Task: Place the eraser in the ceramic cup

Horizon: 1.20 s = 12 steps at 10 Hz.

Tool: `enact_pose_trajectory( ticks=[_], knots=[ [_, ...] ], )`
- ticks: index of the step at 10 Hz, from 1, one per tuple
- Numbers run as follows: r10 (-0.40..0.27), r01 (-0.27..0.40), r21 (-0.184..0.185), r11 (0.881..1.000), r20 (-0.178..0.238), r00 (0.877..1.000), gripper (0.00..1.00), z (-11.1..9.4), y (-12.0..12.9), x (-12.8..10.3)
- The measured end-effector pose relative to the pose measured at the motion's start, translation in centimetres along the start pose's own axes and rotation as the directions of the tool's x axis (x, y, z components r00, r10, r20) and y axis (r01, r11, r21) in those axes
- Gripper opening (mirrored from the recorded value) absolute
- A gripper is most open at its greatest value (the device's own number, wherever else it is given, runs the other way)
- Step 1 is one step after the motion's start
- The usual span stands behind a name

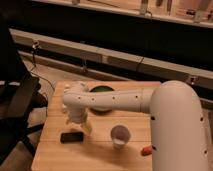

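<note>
- The wooden worktop fills the lower left of the camera view, and everything sits on it.
- The robot's big white arm comes in from the right foreground and stretches left across the middle of the worktop.
- At the left end the arm bends down, and the gripper hangs off it, pointing at the wood with pale yellowish tips.
- The jaws stand wide open. Nothing visible is held in them.
- The eraser, a flat dark block, lies on the worktop near the left front. It's just beside the gripper, down and to the left of the tips. Whether they touch it I can't say.
- The ceramic cup stands upright to the right of the eraser, with the gripper roughly between the two but closer to the eraser. It's a pale cup with its mouth up, and the eraser is not in it.
- A green dish sits further back on the worktop, its front partly hidden behind the arm.
- A small red thing lies near the right front edge, right up against the robot's fat white body.
- A dark chair stands off the left side of the worktop.
</note>
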Motion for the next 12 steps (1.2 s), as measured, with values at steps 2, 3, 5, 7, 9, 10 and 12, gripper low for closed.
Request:
enact_pose_trajectory(
  ticks=[2, 3, 5, 7, 9, 10, 12],
  knots=[
    [0.041, -0.041, 0.011, 0.999, 0.026, 0.999, 0.80, 1.0, 0.2, -0.3],
    [0.055, -0.055, 0.015, 0.998, 0.037, 0.998, 0.80, 1.3, 0.3, -0.6],
    [0.070, -0.071, 0.018, 0.997, 0.058, 0.996, 0.80, 1.8, 0.2, -1.3],
    [0.077, -0.078, 0.014, 0.997, 0.071, 0.994, 0.80, 2.3, 0.1, -2.2],
    [0.071, -0.072, 0.002, 0.997, 0.077, 0.995, 0.80, 3.1, -0.2, -3.0],
    [0.071, -0.072, 0.001, 0.997, 0.078, 0.994, 0.80, 3.5, -0.2, -3.0],
    [0.075, -0.076, 0.010, 0.997, 0.088, 0.993, 0.80, 4.5, 0.0, -2.7]
  ],
)
